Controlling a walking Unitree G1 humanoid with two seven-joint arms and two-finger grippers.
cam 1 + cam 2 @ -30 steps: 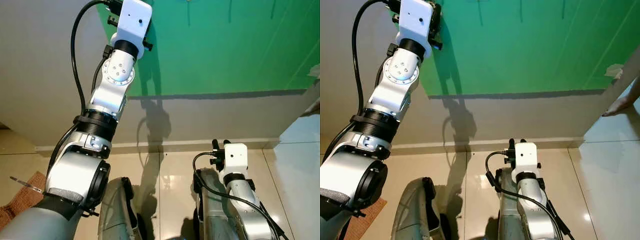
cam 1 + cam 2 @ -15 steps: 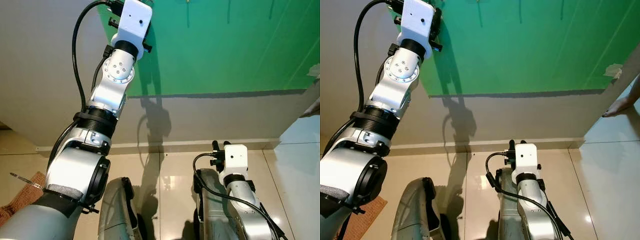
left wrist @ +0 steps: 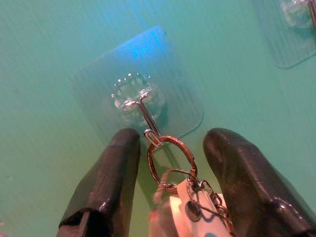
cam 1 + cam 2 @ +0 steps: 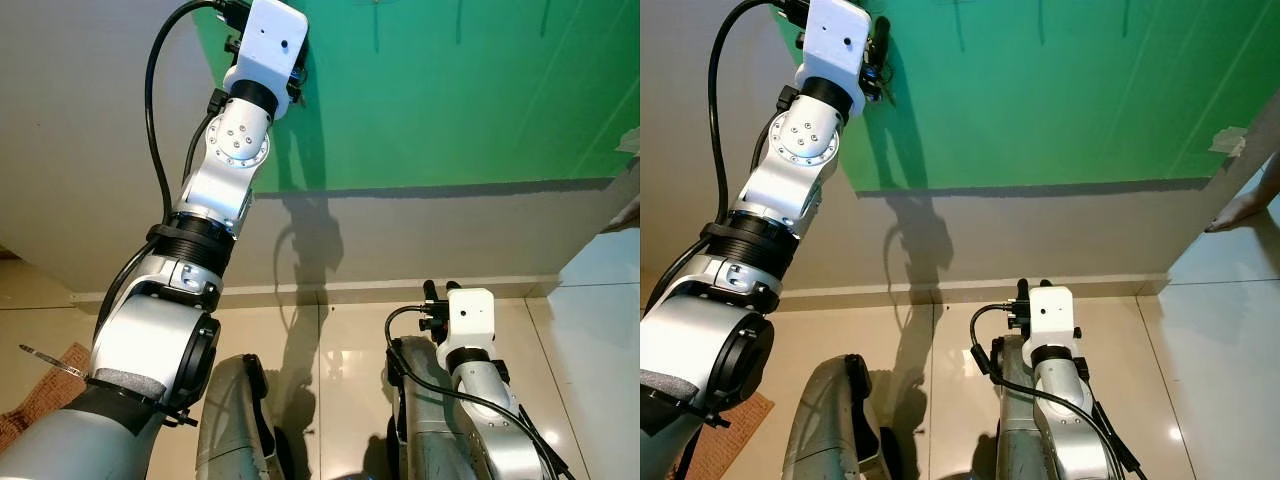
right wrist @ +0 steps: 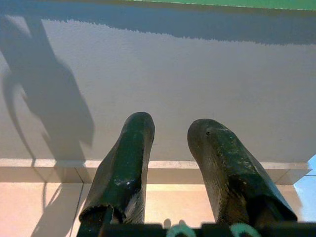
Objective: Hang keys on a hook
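Observation:
A clear stick-on hook (image 3: 139, 98) with a metal wire prong sits on the green wall panel (image 4: 450, 90). My raised left gripper (image 3: 170, 138) points straight at it, one black finger on each side of the prong. A metal key ring (image 3: 170, 163) touches the prong's tip, and its chain and pale tag (image 3: 190, 210) lie between the fingers, which stand open. In the left eye view the left arm (image 4: 235, 150) reaches up to the panel's left edge. Low by my legs, the right gripper (image 4: 441, 288) hangs open and holds nothing.
A second clear hook (image 3: 296, 17) is fixed to the green panel close by. The wall below the panel is grey, with a beige tiled floor (image 4: 340, 350) at its foot. A brown mat (image 4: 35, 400) lies at the left. A person's foot (image 4: 1238, 212) shows at the right edge.
My left wrist has hardly moved. The right arm has not moved.

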